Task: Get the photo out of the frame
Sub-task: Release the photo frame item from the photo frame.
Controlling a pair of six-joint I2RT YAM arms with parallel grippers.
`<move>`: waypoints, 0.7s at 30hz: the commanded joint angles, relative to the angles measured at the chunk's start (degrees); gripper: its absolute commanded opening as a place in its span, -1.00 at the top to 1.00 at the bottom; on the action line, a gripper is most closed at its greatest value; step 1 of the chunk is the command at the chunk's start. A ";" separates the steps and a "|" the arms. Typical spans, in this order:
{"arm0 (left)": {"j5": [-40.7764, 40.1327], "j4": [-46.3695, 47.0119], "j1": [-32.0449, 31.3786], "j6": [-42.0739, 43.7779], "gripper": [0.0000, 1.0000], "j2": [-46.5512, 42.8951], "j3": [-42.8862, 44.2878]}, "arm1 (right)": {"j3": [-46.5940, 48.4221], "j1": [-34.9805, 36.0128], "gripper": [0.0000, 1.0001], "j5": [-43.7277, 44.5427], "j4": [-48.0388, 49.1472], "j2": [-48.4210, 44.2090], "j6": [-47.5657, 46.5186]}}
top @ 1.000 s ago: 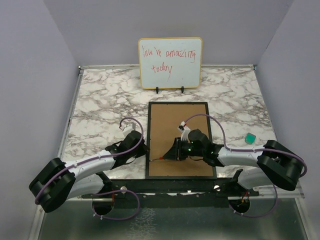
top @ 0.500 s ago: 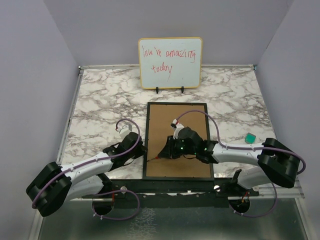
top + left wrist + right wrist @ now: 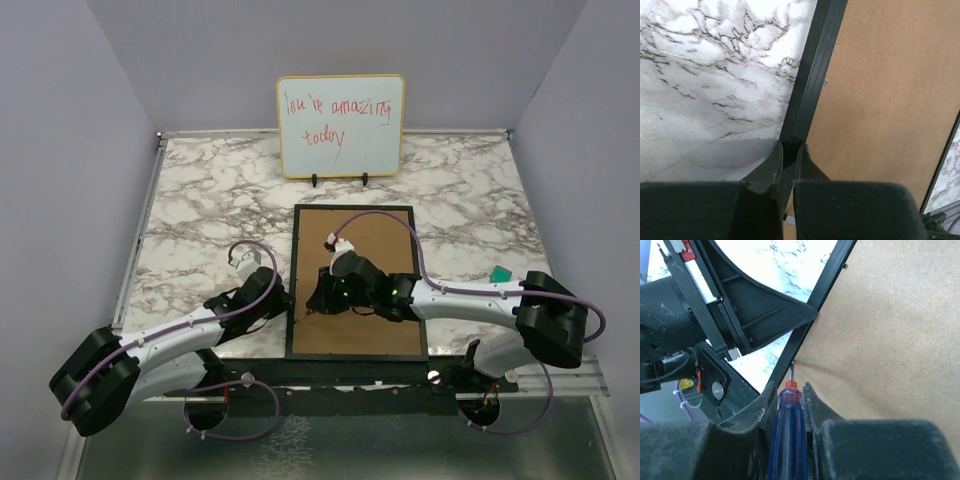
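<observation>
The frame [image 3: 355, 207] lies face down on the surface [image 3: 200, 200], long axis running away from both hands. The left hand [image 3: 789, 147] clenches its side rail; the right hand [image 3: 789, 386] grasps a screwdriver [image 3: 786, 440], tip just ahead at that rail's inner edge. The photo is hidden underneath.

A red-lettered whiteboard [image 3: 341, 125] stands far back on the marble table [image 3: 200, 210]. A teal block [image 3: 501, 274] lies to the right. A blue screwdriver [image 3: 787, 440] points left.

Marble tbl [image 3: 200, 220] — frame [image 3: 360, 338] face-down, whiteboard [image 3: 340, 125] at back, green block [image 3: 501, 273] rt
</observation>
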 commanded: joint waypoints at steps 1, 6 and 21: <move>2.89 -9.79 -0.99 -3.82 1.00 0.33 -4.02 | 4.15 2.70 0.98 6.35 -4.85 3.61 -0.77; 2.89 -9.75 -1.07 -4.39 1.00 -0.73 -4.59 | 9.01 5.13 0.99 10.28 -9.47 5.94 -1.98; 2.36 -10.32 -1.06 -5.20 1.00 -2.81 -5.39 | 11.53 11.59 0.99 17.20 -8.94 5.83 -4.57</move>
